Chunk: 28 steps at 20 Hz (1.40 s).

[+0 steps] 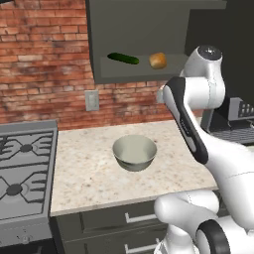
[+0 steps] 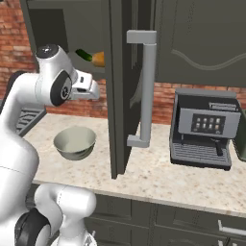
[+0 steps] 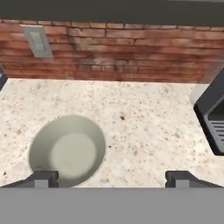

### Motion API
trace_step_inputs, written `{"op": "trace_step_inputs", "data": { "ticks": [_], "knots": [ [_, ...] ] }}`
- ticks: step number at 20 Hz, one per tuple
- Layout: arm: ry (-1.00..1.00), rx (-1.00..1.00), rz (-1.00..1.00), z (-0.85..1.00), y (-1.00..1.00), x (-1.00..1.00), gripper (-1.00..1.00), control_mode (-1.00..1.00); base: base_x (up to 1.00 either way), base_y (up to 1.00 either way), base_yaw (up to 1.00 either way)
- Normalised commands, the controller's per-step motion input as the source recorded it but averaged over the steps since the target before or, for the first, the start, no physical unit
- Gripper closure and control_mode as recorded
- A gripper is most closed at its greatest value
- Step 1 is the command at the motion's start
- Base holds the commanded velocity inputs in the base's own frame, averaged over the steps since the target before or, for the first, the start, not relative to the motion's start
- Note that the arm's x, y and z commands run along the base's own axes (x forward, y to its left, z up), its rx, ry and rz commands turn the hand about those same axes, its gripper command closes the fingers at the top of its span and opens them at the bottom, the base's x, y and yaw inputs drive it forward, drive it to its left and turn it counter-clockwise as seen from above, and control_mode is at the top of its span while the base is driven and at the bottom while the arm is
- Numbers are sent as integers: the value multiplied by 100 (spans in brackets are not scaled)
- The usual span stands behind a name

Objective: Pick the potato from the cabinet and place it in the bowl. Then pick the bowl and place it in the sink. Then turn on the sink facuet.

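The potato point(image 1: 158, 60) lies on the shelf recess of the dark cabinet point(image 1: 139, 25), to the right of a green cucumber point(image 1: 123, 58); the right base view has the potato point(image 2: 98, 58) just past the open door's edge. The pale bowl point(image 1: 134, 152) stands empty on the counter below the shelf. My gripper point(image 3: 113, 178) is open, its fingertips point(image 3: 41, 178) wide apart with nothing between them. It hangs above the counter, below shelf height, looking down on the bowl point(image 3: 68, 151). The sink and the sink facuet are out of view.
The cabinet's open door point(image 2: 117, 96) with its long grey handle point(image 2: 144, 86) juts out over the counter right of the hand. A coffee machine point(image 2: 204, 127) stands further right. A stove point(image 1: 25, 168) borders the counter on the left. A wall socket point(image 1: 92, 100) sits on the brick wall.
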Motion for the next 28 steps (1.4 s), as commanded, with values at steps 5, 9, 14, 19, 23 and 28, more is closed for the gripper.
{"op": "trace_step_inputs", "data": {
  "ticks": [5,9,14,19,23,28],
  "knots": [
    [0,1,-20,86,-8,34,-100,-100,0,0,0],
    [-3,0,-16,55,0,46,-100,-100,0,0,0],
    [-1,0,-5,29,0,51,-100,-100,0,0,0],
    [-3,0,0,-1,0,57,-100,-100,0,0,0],
    [-16,0,8,-2,0,23,-100,-100,0,0,0],
    [-17,0,9,0,0,18,-100,-100,0,0,0]
  ]
}}
